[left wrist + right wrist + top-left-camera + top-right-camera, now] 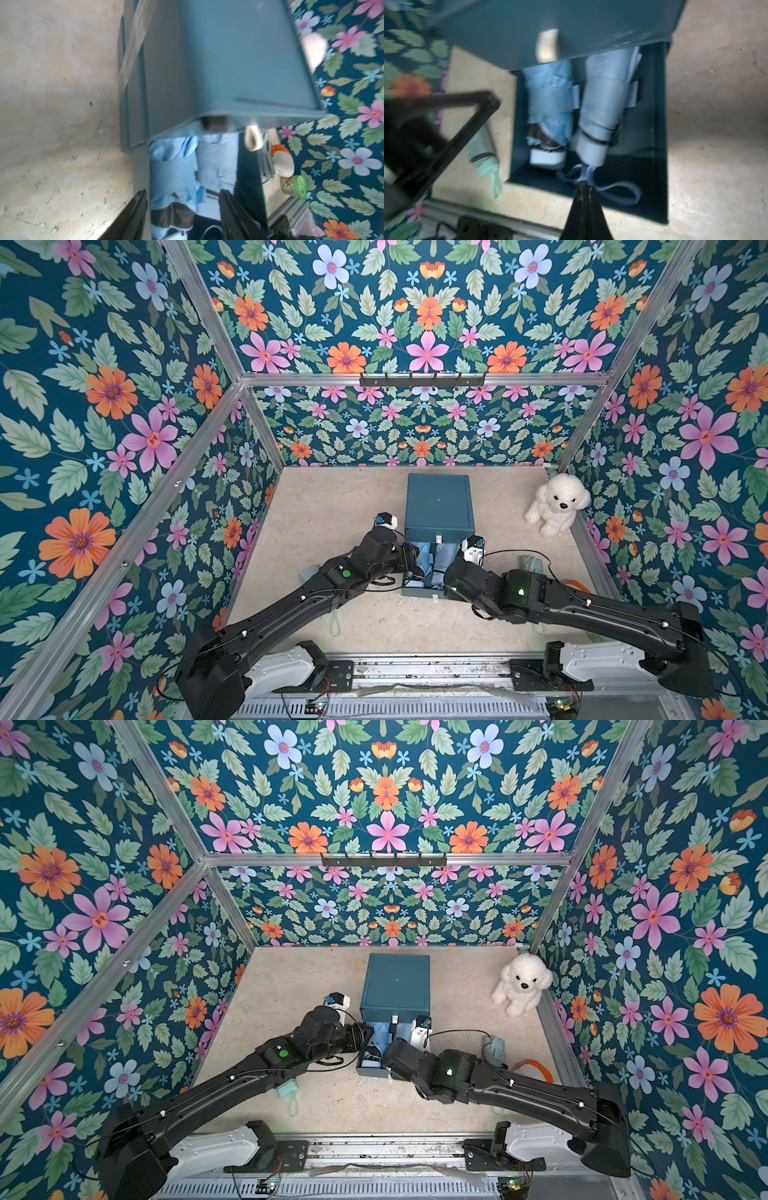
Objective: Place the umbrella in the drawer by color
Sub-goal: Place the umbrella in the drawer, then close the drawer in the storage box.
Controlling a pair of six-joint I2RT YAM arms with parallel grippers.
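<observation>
A: Marbled worktop (332, 510), drawer (645, 158) pulled open, two blue umbrellas (602, 99) lying inside side by side. Why?
B: Colour-sorted, I'd judge. The left hand (182, 193) has its jaws apart and grips nothing; the right hand (582, 187) is pinched on the strap (627, 183), probably tucking it in.

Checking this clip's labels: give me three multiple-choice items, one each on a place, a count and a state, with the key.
1. Where does the white plush dog sit? A. on the cabinet; B. in the table's far right corner; C. in the drawer.
2. How many light blue umbrellas lie in the open drawer? A. one; B. three; C. two.
3. The left gripper is: A. open; B. shut on a green umbrella; C. out of view.
Key: 1 B, it sits against that corner; 2 C, two lie side by side; 3 A, its fingers stand apart.
</observation>
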